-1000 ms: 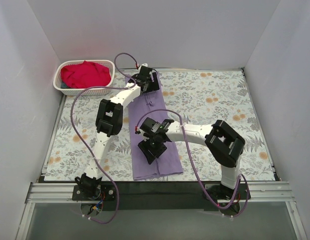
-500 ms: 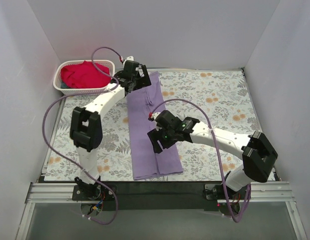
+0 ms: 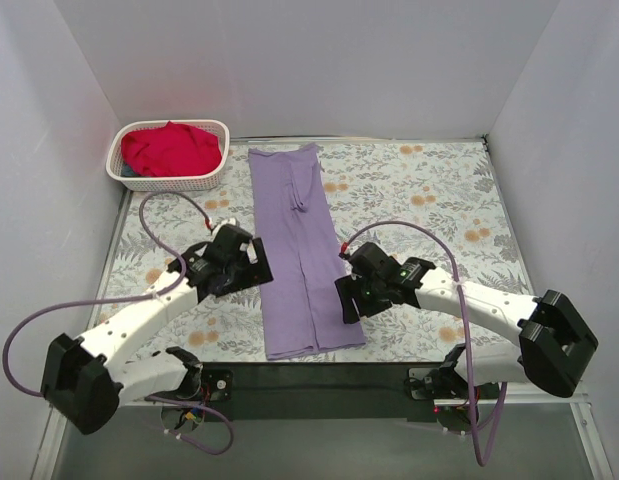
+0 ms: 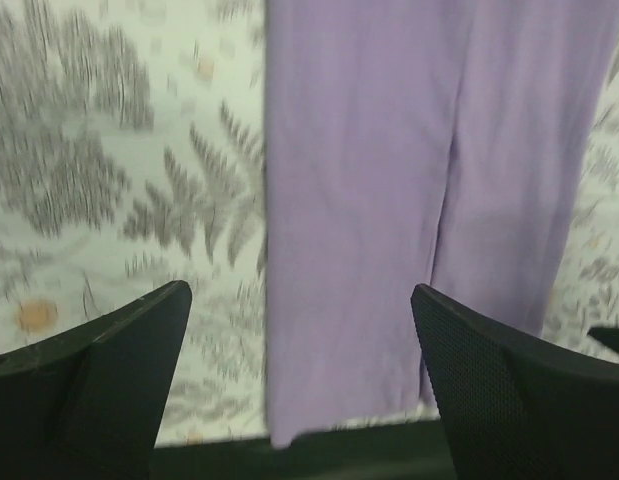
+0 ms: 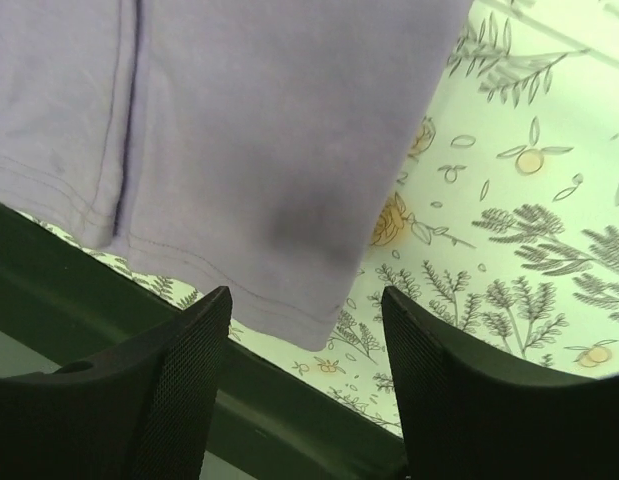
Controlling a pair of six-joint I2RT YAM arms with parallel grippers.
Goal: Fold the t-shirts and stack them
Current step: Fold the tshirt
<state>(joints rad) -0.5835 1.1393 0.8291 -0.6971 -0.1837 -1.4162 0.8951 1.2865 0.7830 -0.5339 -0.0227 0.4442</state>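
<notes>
The lavender t-shirt [image 3: 299, 250] lies flat on the floral table as a long narrow strip, running from the far edge to the near edge. My left gripper [image 3: 255, 264] hovers open just off its left edge. In the left wrist view the lavender t-shirt [image 4: 389, 200] shows below the left gripper [image 4: 299, 295], with nothing between the fingers. My right gripper [image 3: 347, 300] hovers open beside the strip's lower right edge. The right wrist view shows the hem corner of the lavender t-shirt [image 5: 269, 180] under the open right gripper [image 5: 305, 298]. The red t-shirt [image 3: 169, 148] sits bunched in the basket.
The white lattice basket [image 3: 117, 170] stands at the far left corner. The floral tablecloth [image 3: 429, 200] spreads to the right of the strip. A dark rail [image 3: 319, 375] runs along the near table edge. Purple cables loop beside both arms.
The left arm has drawn back toward the near edge. The left gripper has left the shirt's far end; the right has slid off the strip to its right side. The shirt lies as it did before.
</notes>
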